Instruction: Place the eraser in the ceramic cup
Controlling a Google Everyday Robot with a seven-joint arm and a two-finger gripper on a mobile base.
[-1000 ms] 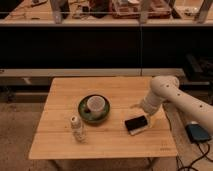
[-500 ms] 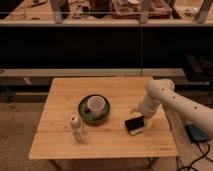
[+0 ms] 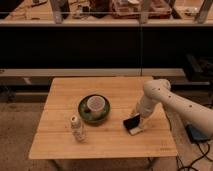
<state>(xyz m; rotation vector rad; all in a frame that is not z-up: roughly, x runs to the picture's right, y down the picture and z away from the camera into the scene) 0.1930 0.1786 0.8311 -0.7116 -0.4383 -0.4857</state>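
Note:
The eraser (image 3: 132,122), a small black block, lies on top of a pale beige slab (image 3: 136,131) on the wooden table, right of centre. The ceramic cup (image 3: 96,104) is cream-white and stands upright inside a dark green dish (image 3: 84,114), to the left of the eraser. My gripper (image 3: 138,114) hangs from the white arm (image 3: 159,94) that comes in from the right. It is directly over the far right end of the eraser, touching it or nearly so.
A small slim whitish bottle (image 3: 76,128) stands near the table's front left. A dark shelf and counter (image 3: 100,45) run behind the table. A blue object and cables (image 3: 196,135) lie on the floor at the right.
The arm and gripper have shifted slightly left and down onto the eraser's right end. The eraser appears to have moved a little to the left. The cup, dish and bottle have not moved.

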